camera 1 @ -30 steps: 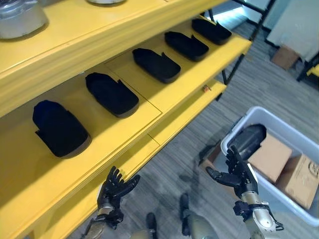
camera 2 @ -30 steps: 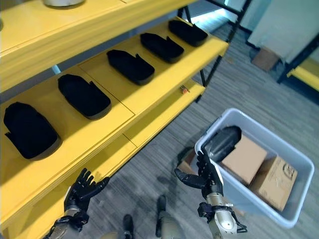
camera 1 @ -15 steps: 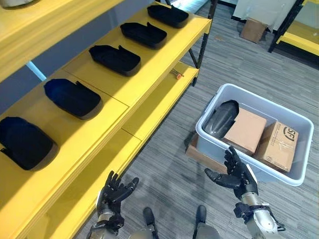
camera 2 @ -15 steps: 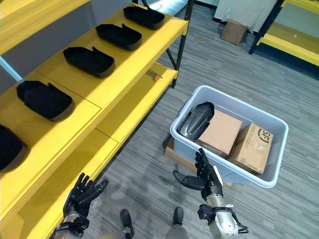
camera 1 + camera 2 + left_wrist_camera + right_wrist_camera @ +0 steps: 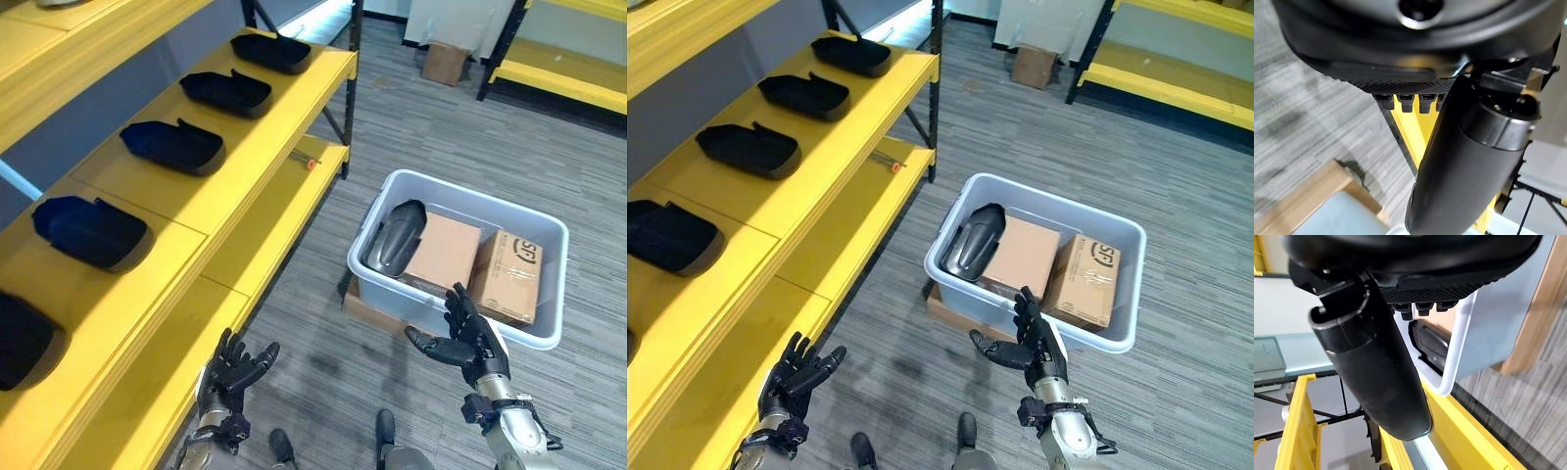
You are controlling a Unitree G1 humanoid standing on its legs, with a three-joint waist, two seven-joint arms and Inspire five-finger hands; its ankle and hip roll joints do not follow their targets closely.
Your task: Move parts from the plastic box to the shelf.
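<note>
**Both robot hands empty, part still in the box**

Right robot hand (image 5: 468,340) raised low in the head views, fingers spread and straight, thumb out to the side, holding nothing; just in front of the near rim of the plastic box (image 5: 549,230), not touching it. Left robot hand (image 5: 231,369) likewise spread and empty, hovering over the floor beside the edge of the lowest board of the yellow shelf (image 5: 284,122). In the box, standing on a cardboard carton: a dark curved part (image 5: 390,238) leaning at the left end, beside two cardboard cartons (image 5: 443,252). On the middle shelf board, a row of dark parts (image 5: 171,145) spaced apart. Further back, a small carton (image 5: 444,62) on the floor.
</note>
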